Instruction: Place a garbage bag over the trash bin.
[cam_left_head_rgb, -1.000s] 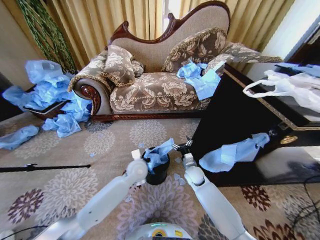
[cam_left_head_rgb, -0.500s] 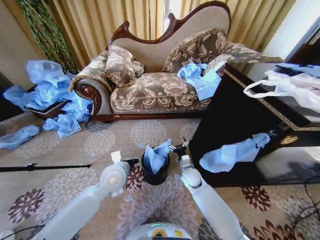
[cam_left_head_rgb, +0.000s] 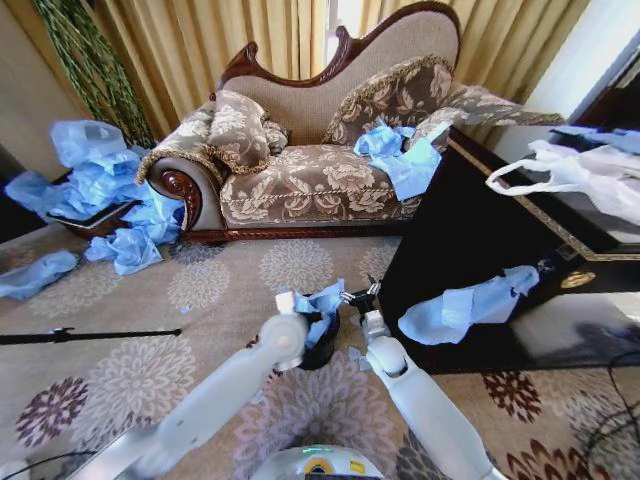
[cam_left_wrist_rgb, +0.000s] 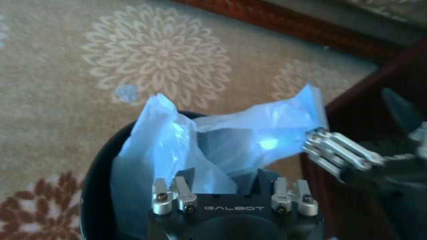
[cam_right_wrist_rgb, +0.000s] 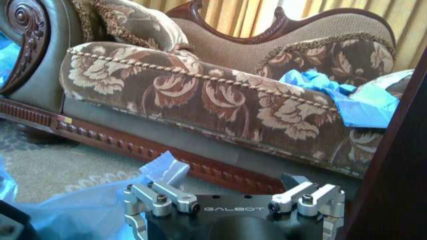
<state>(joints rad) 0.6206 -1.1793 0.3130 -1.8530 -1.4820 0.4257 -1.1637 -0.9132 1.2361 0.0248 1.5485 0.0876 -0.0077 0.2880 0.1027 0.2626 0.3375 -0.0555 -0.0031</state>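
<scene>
I'm looking down at the trash bin (cam_left_head_rgb: 318, 345), a small black cylinder standing on the patterned carpet (cam_left_head_rgb: 200, 285) just in front of me, between my two arms and beside the dark cabinet (cam_left_head_rgb: 470, 250). The garbage bag (cam_left_head_rgb: 322, 305) is sitting in the bin's mouth, light blue and crinkled, with part of it sticking up above the rim. My left gripper (cam_left_head_rgb: 296, 318) is hovering right over the near-left edge of the bin; from its wrist camera the bag (cam_left_wrist_rgb: 200, 145) is bunching up directly under the fingers (cam_left_wrist_rgb: 175, 196), which are standing apart with blue plastic between them, though I can't tell whether they are actually pinching it. My right gripper (cam_left_head_rgb: 362, 297) is at the bin's right side, against the bag's upper edge, and the left wrist view is showing its tip (cam_left_wrist_rgb: 327, 146) touching a raised flap of the bag. That one is open, not clamped. More blue bags (cam_left_head_rgb: 400, 160) are lying on the sofa (cam_left_head_rgb: 310, 180) behind.
</scene>
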